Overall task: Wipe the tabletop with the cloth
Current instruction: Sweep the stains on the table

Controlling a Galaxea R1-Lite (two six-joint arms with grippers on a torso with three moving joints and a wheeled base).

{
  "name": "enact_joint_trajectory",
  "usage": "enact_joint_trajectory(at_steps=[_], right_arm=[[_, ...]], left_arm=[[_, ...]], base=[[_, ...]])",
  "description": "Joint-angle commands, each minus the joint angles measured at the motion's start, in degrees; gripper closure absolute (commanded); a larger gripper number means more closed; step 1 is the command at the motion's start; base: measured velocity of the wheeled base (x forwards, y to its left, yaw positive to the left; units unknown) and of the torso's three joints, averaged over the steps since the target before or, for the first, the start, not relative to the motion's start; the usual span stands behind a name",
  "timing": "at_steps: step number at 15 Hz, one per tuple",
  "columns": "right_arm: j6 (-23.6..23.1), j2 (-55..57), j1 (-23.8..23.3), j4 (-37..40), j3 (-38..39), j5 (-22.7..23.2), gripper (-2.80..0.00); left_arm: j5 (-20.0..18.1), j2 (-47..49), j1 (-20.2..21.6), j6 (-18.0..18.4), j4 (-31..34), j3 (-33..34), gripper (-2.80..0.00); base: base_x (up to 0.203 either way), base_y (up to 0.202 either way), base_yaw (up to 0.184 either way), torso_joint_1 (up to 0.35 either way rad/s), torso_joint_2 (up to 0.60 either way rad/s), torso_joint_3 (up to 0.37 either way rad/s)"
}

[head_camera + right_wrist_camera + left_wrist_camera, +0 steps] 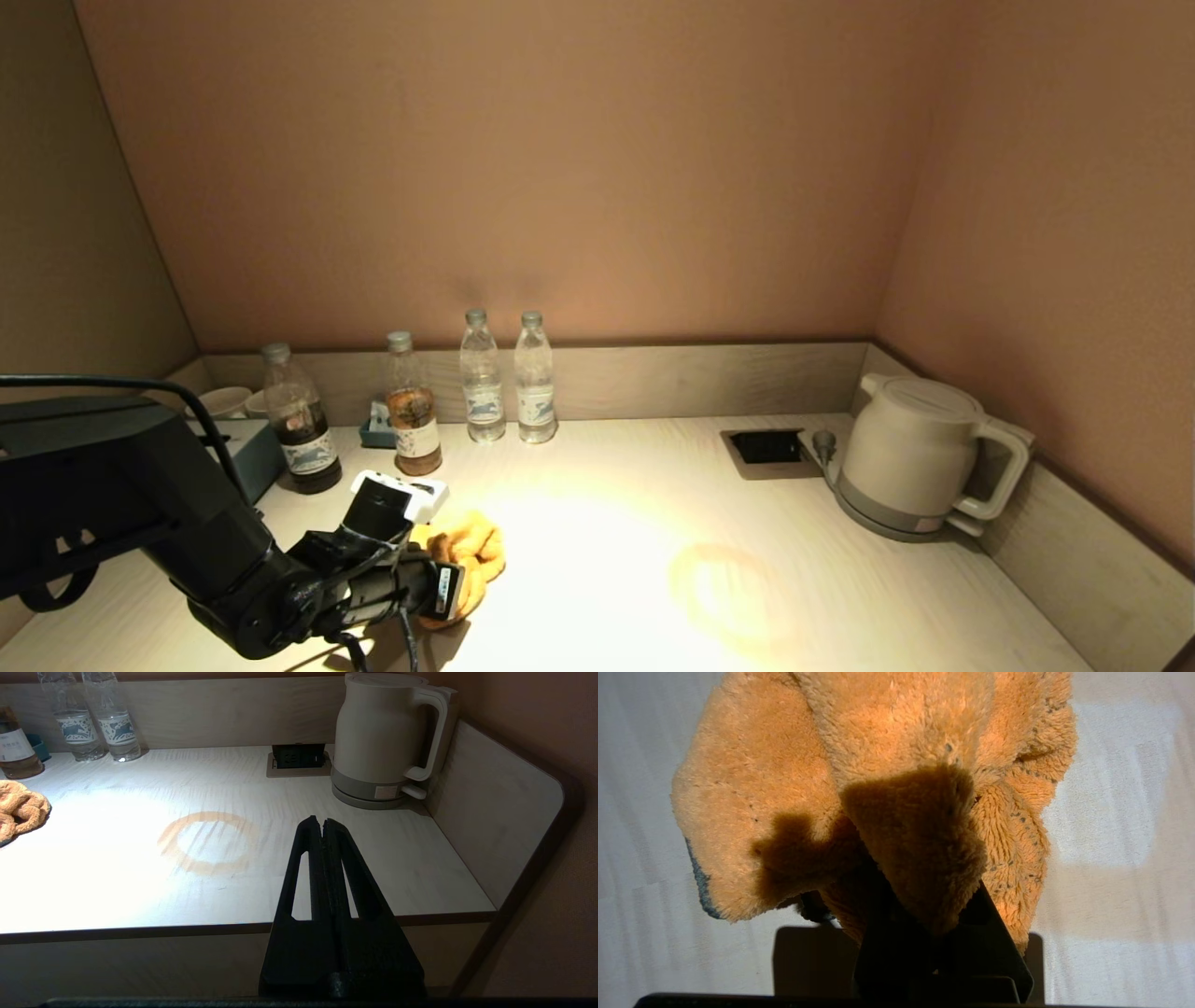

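Along the back rim of the worktop (pixel 616 485), four bottles are lined up: two clear water bottles (pixel 509 378) side by side, and to their left an amber-filled bottle (pixel 413 406) and a dark-filled bottle (pixel 299 420). To the left of these, a grey-blue box (pixel 245 448) and a pale cup (pixel 224 401) are partly hidden by the left arm. At the far right corner a rounded cream kettle (pixel 920 457) is seated on its base, with a black rectangular socket recess (pixel 767 448) just beside it. A faint brown ring stain (pixel 208 842) is seen on the pale wood-grain surface, well apart from the kettle and with nothing standing between it and the cloth (pixel 467 555). The cloth, fluffy and orange-yellow with dark stitched edging, is bunched at the near left of the worktop and is pinched in the left hand (pixel 934 924), whose dark fingers are clamped on a fold of it. The right hand (pixel 322 823) is held off the front edge, its wedge-shaped black fingers pressed together on nothing.
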Motion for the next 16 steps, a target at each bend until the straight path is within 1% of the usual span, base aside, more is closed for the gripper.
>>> enact_joint_trajectory(at_steps=[1,6,8,10,14,16], right_arm=[[0.0,-0.02,0.0,-0.02,0.0,-0.02,0.0],[0.0,-0.02,0.0,-0.02,0.0,-0.02,0.0],[0.0,-0.02,0.0,-0.02,0.0,-0.02,0.0],[0.0,-0.02,0.0,-0.02,0.0,-0.02,0.0],[0.0,-0.02,0.0,-0.02,0.0,-0.02,0.0],[0.0,-0.02,0.0,-0.02,0.0,-0.02,0.0]], left_arm=[[-0.01,0.02,-0.27,0.0,-0.5,1.76,0.0],[0.01,-2.58,-1.58,0.34,-1.04,4.59,0.0],[0.07,-5.57,-2.43,0.28,-1.6,7.44,0.0],[1.14,-5.54,-2.92,0.28,-3.42,9.24,0.0],[1.66,-5.61,-3.79,0.36,-6.23,11.61,0.0],[1.66,-6.31,-3.97,0.27,-6.41,12.84,0.0]], base=[[0.0,0.0,0.0,0.0,0.0,0.0],[0.0,0.0,0.0,0.0,0.0,0.0],[0.0,0.0,0.0,0.0,0.0,0.0],[0.0,0.0,0.0,0.0,0.0,0.0],[0.0,0.0,0.0,0.0,0.0,0.0],[0.0,0.0,0.0,0.0,0.0,0.0]])
